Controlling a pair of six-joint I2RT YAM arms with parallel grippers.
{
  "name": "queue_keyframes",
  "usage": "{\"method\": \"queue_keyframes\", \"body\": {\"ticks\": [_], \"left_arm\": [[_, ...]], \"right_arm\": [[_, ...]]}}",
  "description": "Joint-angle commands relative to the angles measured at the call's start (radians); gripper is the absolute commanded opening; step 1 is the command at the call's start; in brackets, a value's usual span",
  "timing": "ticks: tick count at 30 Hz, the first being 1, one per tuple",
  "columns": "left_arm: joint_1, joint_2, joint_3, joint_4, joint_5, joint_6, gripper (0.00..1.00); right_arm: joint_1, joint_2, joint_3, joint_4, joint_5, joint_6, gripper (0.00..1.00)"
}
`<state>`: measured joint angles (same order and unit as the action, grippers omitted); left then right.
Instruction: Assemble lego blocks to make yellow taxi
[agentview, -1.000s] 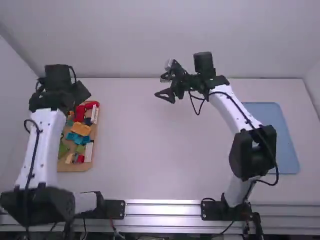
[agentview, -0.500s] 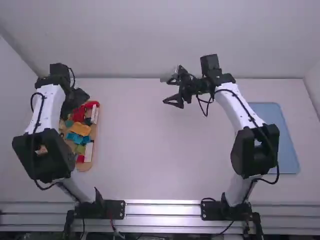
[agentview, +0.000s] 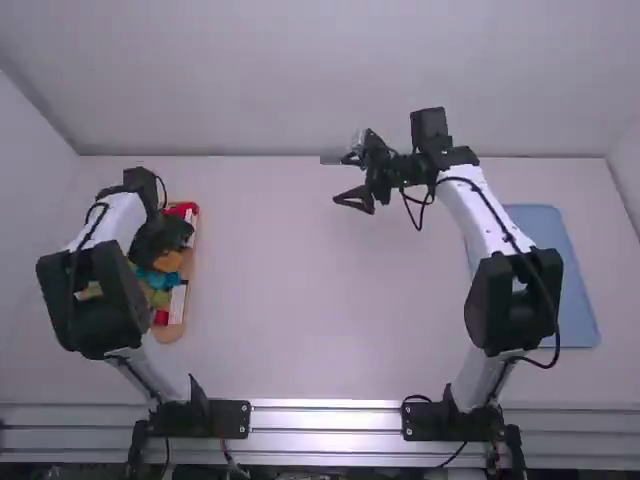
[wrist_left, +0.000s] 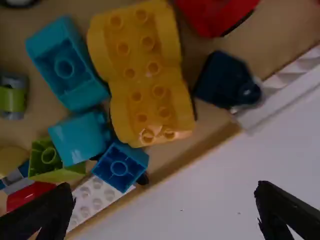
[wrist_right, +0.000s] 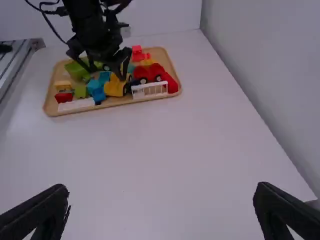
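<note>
While the left gripper (agentview: 166, 234) hangs over the wooden tray (agentview: 172, 333) at centre left of the high view, jaws released, the right gripper (agentview: 342, 180) is above the table (agentview: 280, 300) at upper centre — jaws likewise released. Yellow vehicle piece (wrist_left: 137, 75), one — in the tray, beside a teal block (wrist_left: 80, 90).

To your right, what looks like a flat blue tray (agentview: 580, 300) lies on the white counter (agentview: 300, 300); you have a metal rail (agentview: 325, 418) along its near edge and a pale wall (agentview: 250, 80) behind.

right gripper (agentview: 340, 180), 2 fingers apart, white table (wrist_right: 155, 145), left gripper (agentview: 172, 233) over tray (wrist_right: 49, 107) of blocks (wrist_right: 115, 88)
</note>
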<state>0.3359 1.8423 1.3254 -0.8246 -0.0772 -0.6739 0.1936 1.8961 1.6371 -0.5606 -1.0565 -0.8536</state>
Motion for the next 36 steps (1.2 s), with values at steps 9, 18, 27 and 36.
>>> {"method": "queue_keyframes", "body": {"ticks": [9, 18, 27, 36], "left_arm": [[0.04, 0.01, -0.119, 0.159, 0.005, -0.04, 0.81], [0.037, 0.01, -0.12, 0.219, 0.006, -0.039, 0.8], [0.042, 0.019, -0.137, 0.219, -0.035, -0.069, 0.77], [0.042, 0.102, -0.137, 0.252, -0.039, -0.051, 0.77]], "right_arm": [[0.002, -0.007, 0.033, -0.001, -0.016, -0.011, 0.99], [0.003, -0.007, 0.032, 0.005, -0.008, -0.012, 0.99], [0.005, -0.007, 0.032, 0.006, 0.009, -0.016, 0.99], [0.003, -0.007, 0.032, 0.006, 0.006, -0.038, 0.99]]}}
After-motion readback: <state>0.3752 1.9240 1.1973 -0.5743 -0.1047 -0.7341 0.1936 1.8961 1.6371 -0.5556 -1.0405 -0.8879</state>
